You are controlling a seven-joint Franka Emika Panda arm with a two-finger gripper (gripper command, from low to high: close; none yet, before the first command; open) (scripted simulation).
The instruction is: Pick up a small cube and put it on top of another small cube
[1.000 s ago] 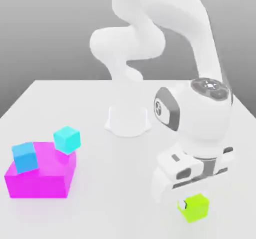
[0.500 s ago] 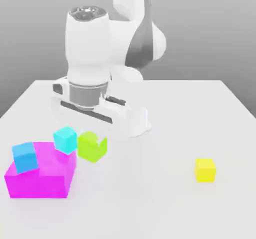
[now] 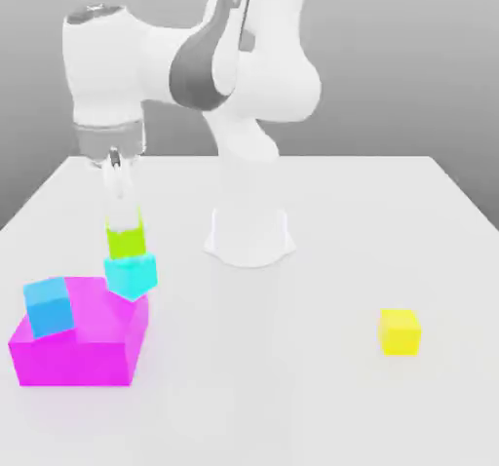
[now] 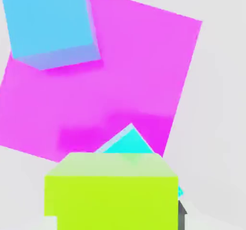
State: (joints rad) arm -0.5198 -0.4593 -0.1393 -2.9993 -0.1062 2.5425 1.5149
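Lime-green is the colour at the tip of the claw [image 3: 125,222]: the small cube [image 3: 126,241] sits between the pale fingers, directly on top of the turquoise cube [image 3: 131,274], touching it. Whether the fingers are pressing on the lime-green cube or have loosened, I cannot tell; they stand narrow, close to its sides. The hand view looks down over the lime-green cube [image 4: 111,191] and shows a corner of the turquoise cube [image 4: 129,143] under it, so the two are turned somewhat against each other, not fully squared.

Under the stack lies the big magenta block [image 3: 76,345], with a sky-blue cube [image 3: 50,307] resting on its top. Well apart, toward the exterior view's right, a yellow cube [image 3: 400,331] stands alone on the white bench [image 3: 292,386].

I judge the task to be at the placing step, nearly finished. The next move calls for the claw to open fully and to rise straight up, without dragging the top cube sideways, because the turquoise cube offers only a small support.
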